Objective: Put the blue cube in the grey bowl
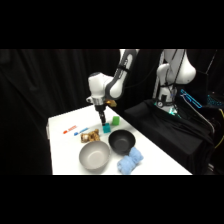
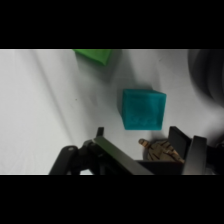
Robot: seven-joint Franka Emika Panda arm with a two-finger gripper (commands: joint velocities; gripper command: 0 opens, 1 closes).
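The small teal-blue cube (image 1: 106, 128) rests on the white table (image 1: 65, 150), just behind the black bowl. In the wrist view the blue cube (image 2: 144, 109) lies a little beyond the fingertips, roughly in line with the gap between them. My gripper (image 1: 103, 122) hangs low over the table right beside the cube; in the wrist view the gripper (image 2: 138, 135) is open and holds nothing. The grey bowl (image 1: 94, 155) stands nearer the front of the table, left of the black bowl, with nothing in it.
A black bowl (image 1: 121, 141) sits next to the grey one and shows at the wrist view's right edge (image 2: 207, 75). A green cube (image 1: 116, 120) (image 2: 95, 54) lies close behind the blue one. A brown patterned object (image 1: 90, 135) (image 2: 160, 150), markers (image 1: 75, 131) and a pale blue cloth (image 1: 130, 161) are nearby.
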